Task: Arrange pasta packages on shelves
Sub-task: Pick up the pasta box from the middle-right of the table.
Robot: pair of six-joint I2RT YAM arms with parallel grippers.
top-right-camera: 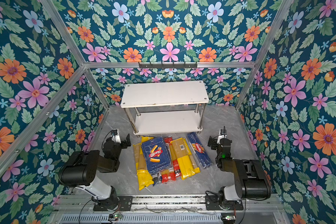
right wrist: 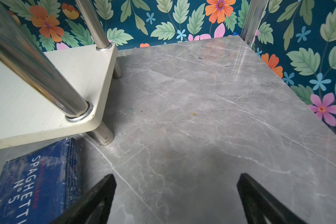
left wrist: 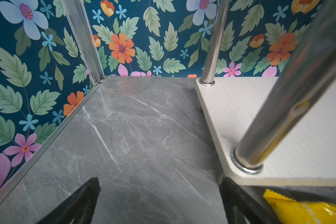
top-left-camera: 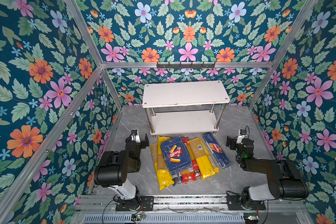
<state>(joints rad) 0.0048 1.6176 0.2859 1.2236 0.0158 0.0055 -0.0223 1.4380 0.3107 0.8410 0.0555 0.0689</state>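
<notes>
Crinkly, slippery Barilla rigatoni bag atop the pile near the counter's front edge: light, likely best pinched at an edge. Stiff but brittle spaghetti packs, best gripped mid-length. Left end effector and right end effector both wide open, empty.

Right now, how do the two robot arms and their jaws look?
Both the left arm and right arm have bulky black housings, a white lower link, black base plates and thin black cables. The right arm shows a green light. The jaws are black, tapered.

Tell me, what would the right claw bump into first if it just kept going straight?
Probably nothing soon: the open right claw points over bare marble table beside the shelves, toward the flowered back wall. Depth is unclear.
</notes>
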